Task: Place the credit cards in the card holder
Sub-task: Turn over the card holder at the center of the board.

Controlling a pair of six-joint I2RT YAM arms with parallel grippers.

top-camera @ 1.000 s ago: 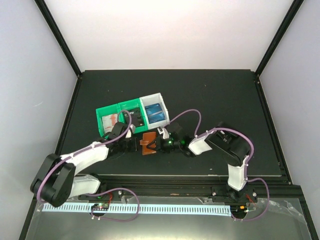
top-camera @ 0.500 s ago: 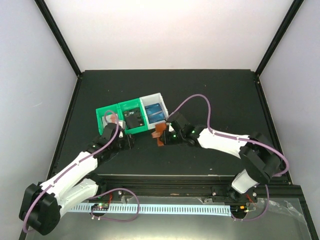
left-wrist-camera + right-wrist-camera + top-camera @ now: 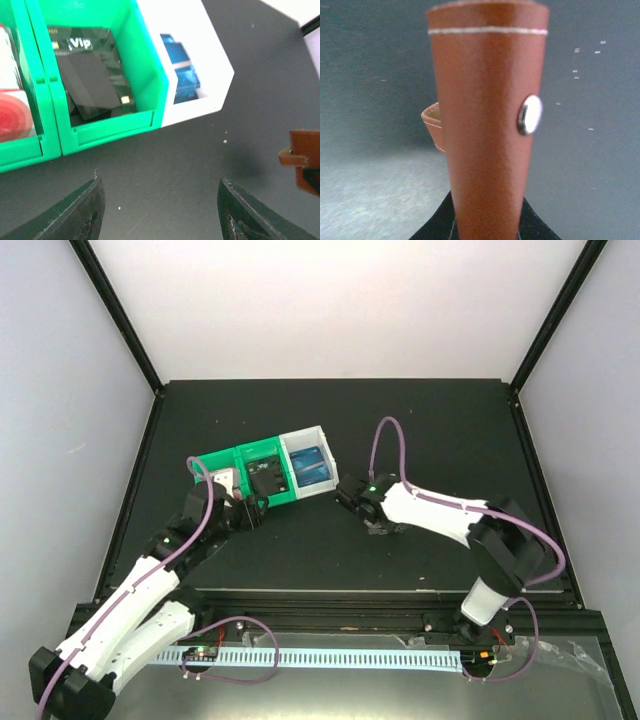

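Left gripper (image 3: 160, 194) jaws apart, empty, just before green bins (image 3: 150, 117) holding black cards (image 3: 92, 82); right gripper (image 3: 368, 508) clamps wallet (image 3: 487, 130) right of bins; wallet apparently folded, so cards could jam or slip.

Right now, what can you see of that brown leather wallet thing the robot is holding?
The reddish-brown leather card holder is clamped at one end in the right tool, sticking straight out from it with the dark table behind. Its grained face shows a white stitch line near the far end and a round silver snap stud at one edge. A small stitched flap pokes out on the other side. It looks folded shut, and no cards show in it.
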